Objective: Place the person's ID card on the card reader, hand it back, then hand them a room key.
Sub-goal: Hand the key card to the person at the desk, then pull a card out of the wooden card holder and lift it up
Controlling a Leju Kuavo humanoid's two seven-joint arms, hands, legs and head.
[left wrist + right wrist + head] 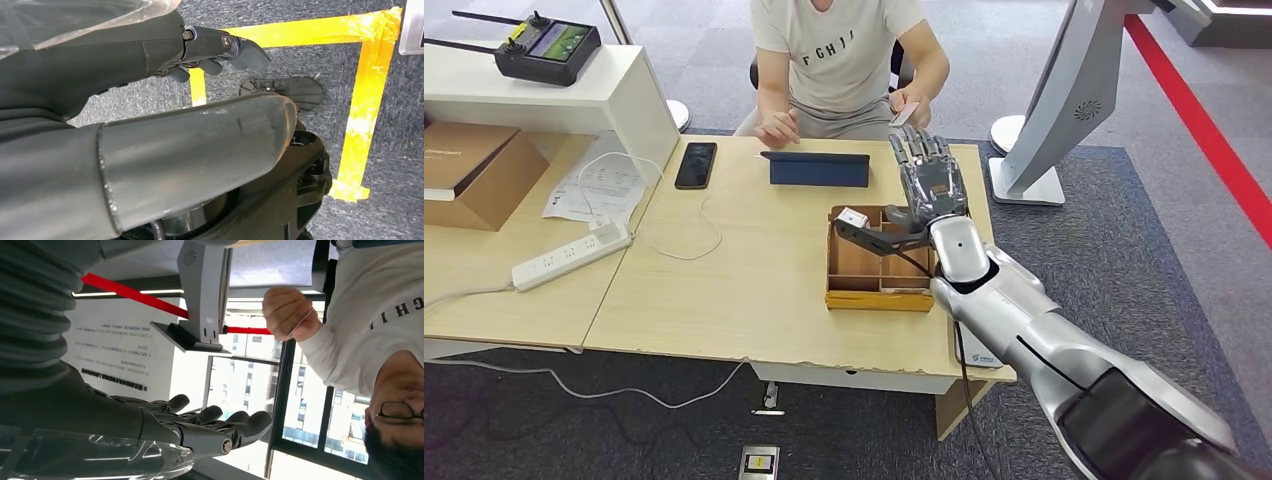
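Meanwhile, the robot's right hand [932, 178] stood raised above the far edge of the wooden desk [754, 290], fingers spread and holding nothing, reaching toward a seated person who held a white ID card [905, 113] in one hand [911, 103], near the robot's fingertips but not touching them. The card had not yet changed hands. A tablet in a blue case stood on the desk in front of the person, and a divided cardboard tray [879, 268] lay below the robot's wrist, with a small white item [854, 216] at its near corner.

The handover looked the likeliest point of failure: a thin card offered edge-on could slip between spread fingers, or the fingers could close on the person's hand rather than on the card. The forearm also hung low over the tray and might knock it on the way to the reader.

The left hand [210, 52] hung down over grey carpet marked with yellow tape [360, 115]; its fingers were open and held nothing. Whether the tray's white item was a room key could not be made out.
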